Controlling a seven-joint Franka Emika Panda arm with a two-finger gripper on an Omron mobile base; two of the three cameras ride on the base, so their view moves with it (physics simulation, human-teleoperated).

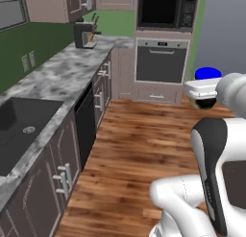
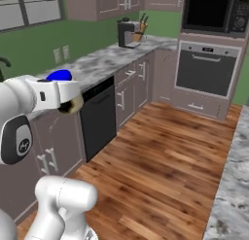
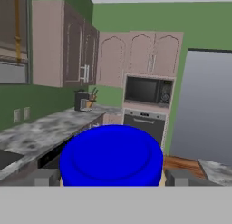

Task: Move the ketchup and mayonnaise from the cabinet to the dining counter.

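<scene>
The mayonnaise [image 3: 111,156] is gripped between the tool's [image 1: 204,98] wide-set jaws at mid-right of the left base frame, high above the wooden floor [image 1: 139,154], where a jolt in transit could be enough to shake it loose.

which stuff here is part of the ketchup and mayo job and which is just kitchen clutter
Part of the job:
- mayonnaise, blue-lidded jar held between the gripper fingers
- wall cabinets
- marbled counter edge, possibly the dining counter

Just there:
- coffee machine
- microwave
- oven
- sink
- dishwasher
</scene>
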